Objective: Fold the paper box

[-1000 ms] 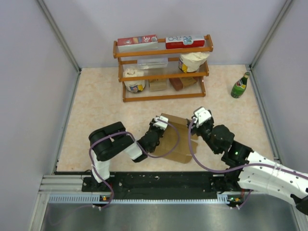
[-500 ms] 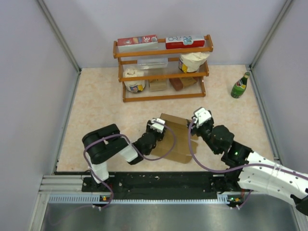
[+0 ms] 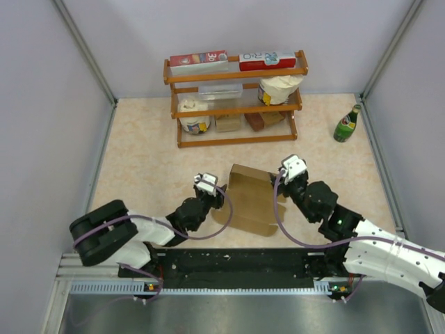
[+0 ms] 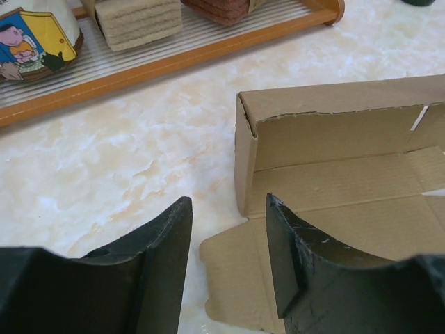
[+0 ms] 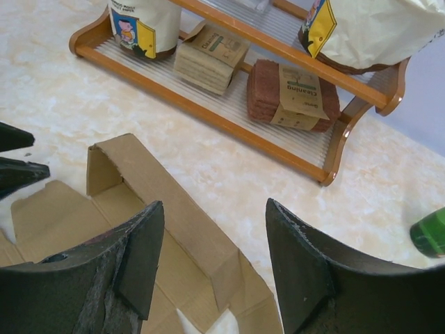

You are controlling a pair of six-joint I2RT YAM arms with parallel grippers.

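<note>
Well, both grippers are partly open beside the box

The paper box (image 3: 249, 202) lies in the middle of the table (image 3: 139, 160), between the two arms. It is only partly folded. Its far long wall and a short left wall stand up, and the rest lies flat.

The left gripper (image 3: 208, 182) is just beside the box's left edge. Its jaws are apart and hold nothing. In the left wrist view the standing left corner of the box is right ahead of the fingers (image 4: 167, 236), and a flat flap lies under the right one.

The right gripper (image 3: 290, 167) is at the box's far right corner. Its jaws are wide apart too and grip nothing. In the right wrist view the long wall runs below the gap between them. I cannot tell if they touch it.

Farther back stand a wooden rack (image 3: 236, 140) and a green bottle (image 3: 345, 125).
</note>
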